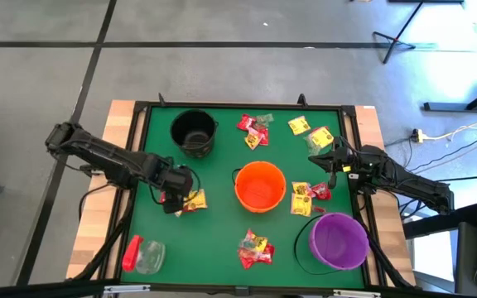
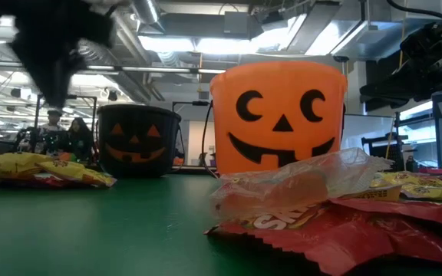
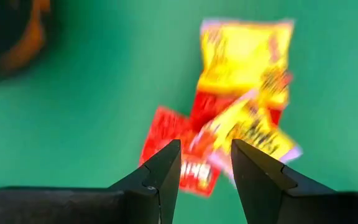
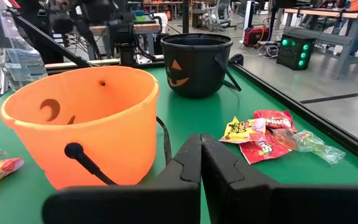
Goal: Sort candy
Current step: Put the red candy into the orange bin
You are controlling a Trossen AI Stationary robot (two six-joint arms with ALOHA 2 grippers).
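Observation:
Candy packets, red and yellow, lie in small piles on the green table. One pile (image 1: 193, 200) lies left of the orange bucket (image 1: 259, 185). My left gripper (image 1: 175, 199) hangs open above it, pointing down. In the left wrist view its fingers stand apart over the red and yellow packets (image 3: 241, 93), clear of them. Other piles (image 1: 309, 197) lie at the far side (image 1: 255, 131), beside the orange bucket and near the front (image 1: 255, 248). My right gripper (image 1: 325, 157) waits shut at the table's right, level, facing the orange bucket (image 4: 79, 118).
A black bucket (image 1: 194, 131) stands at the far left and a purple bucket (image 1: 339, 241) at the near right. A red-capped clear jar (image 1: 142, 255) lies at the near left. A raised black frame (image 1: 139, 149) runs round the table.

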